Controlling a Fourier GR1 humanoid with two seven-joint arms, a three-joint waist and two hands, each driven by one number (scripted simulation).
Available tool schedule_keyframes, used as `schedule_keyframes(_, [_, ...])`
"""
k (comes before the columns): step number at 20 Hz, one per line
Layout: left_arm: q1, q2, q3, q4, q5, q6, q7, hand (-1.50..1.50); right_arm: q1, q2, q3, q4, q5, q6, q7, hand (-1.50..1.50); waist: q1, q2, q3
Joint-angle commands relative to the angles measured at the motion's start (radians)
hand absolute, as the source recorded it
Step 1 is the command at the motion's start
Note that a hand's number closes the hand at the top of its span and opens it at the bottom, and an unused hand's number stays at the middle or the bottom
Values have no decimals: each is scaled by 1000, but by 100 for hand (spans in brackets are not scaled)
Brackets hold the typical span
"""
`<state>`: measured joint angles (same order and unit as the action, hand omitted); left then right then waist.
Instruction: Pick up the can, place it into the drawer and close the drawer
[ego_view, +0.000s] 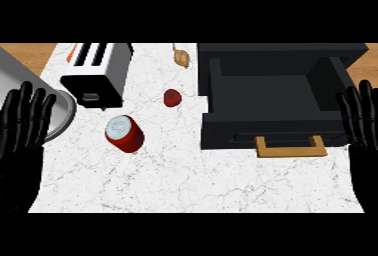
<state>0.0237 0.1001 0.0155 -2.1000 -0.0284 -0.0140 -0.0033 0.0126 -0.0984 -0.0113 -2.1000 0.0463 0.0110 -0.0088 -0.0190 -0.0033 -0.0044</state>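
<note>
The can (124, 133) is seen standing on the counter (184, 185), to the left of the open drawer (273, 90) and well apart from it, with a toaster (97, 70) behind it and a small tomato (173, 97) between. Nothing is held: the left hand (22, 125) and the right hand (362, 120) are kept at the edges with straight fingers. The picking step is judged not yet begun. Next, one hand must be brought to the can and curled around it.

You see the right hand (362, 120) cut off by the picture's right edge; the left hand (22, 130) hides part of the grey cylinder (63, 117). The small tan thing (181, 57) near the toaster (96, 70) can't be identified.
</note>
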Motion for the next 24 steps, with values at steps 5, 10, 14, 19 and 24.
schedule_keyframes(5, [-12, -97, -44, 19, -178, 218, 24, -150, 19, 28, 2, -59, -38, -2, 39, -150, 15, 2, 4])
schedule_keyframes(10, [65, -99, -83, 59, -183, 494, 303, -150, 45, 45, -53, 61, -60, -56, 187, -150, 16, 7, 5])
schedule_keyframes(14, [22, -100, -180, -75, -342, 559, 531, -150, -5, 35, -62, 57, -26, -90, 251, -150, 21, 3, 6])
schedule_keyframes(19, [-2, -100, -216, -2, -357, 609, 516, -150, 44, 22, -106, 72, -72, -42, 184, -150, 18, 3, 5])
schedule_keyframes(24, [-114, -100, -161, 4, -402, 561, 626, -150, 95, 38, -106, 112, -74, -9, 92, -150, 16, 3, 5])
